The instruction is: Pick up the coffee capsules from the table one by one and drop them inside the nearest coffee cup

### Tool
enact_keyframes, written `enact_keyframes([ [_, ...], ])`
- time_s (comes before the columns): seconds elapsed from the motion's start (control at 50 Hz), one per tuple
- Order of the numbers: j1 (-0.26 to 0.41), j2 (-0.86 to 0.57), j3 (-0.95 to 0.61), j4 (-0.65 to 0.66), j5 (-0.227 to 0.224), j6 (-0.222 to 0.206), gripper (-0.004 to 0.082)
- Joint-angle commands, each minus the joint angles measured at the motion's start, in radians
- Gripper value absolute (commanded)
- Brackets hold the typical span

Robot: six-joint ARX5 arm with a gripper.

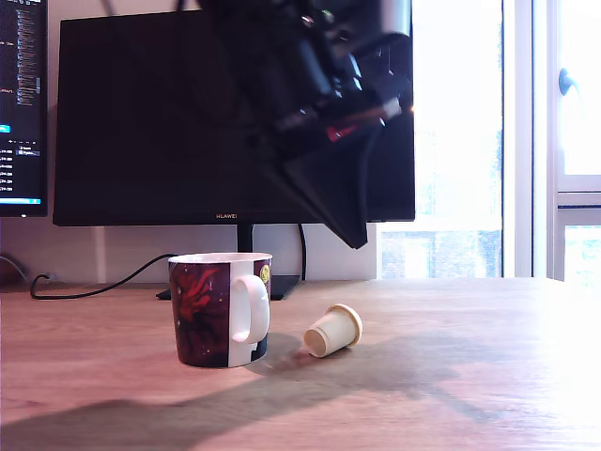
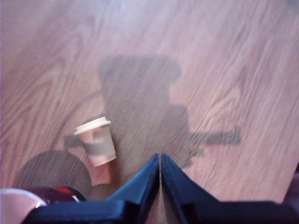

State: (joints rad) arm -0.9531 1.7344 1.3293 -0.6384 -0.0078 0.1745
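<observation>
Gripper [image 2: 160,161] is hanging closed and empty above the worktop [image 1: 488,376], while the cream capsule [image 1: 333,330] is lying on its side just beside the mug [image 1: 220,309], waiting to be picked up.

glossy ceramic cup [image 1: 218,310], wood-grain table [image 1: 451,376]

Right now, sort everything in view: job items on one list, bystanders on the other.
Job: cream-white capsule lying on its side, coffee cup, table, gripper with jaws shut, holding nothing.
Bystanders: black monitor, second screen, cable, window.
</observation>
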Motion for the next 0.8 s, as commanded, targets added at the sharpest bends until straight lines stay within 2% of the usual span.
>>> enact_keyframes([
  [0.0, 0.002, 0.049, 0.028, -0.024, -0.013, 0.034, -0.0021],
  [0.24, 0.006, 0.167, 0.134, -0.099, -0.042, 0.097, -0.0021],
  [0.28, 0.006, 0.185, 0.156, -0.105, -0.057, 0.112, -0.0021],
  [0.36, 0.008, 0.212, 0.198, -0.126, -0.068, 0.115, -0.0021],
  [0.52, 0.02, 0.247, 0.257, -0.141, -0.118, 0.162, -0.0021],
  [0.66, 0.047, 0.277, 0.278, -0.157, -0.121, 0.17, -0.0021],
  [0.78, 0.068, 0.299, 0.278, -0.141, -0.122, 0.193, -0.0021],
])
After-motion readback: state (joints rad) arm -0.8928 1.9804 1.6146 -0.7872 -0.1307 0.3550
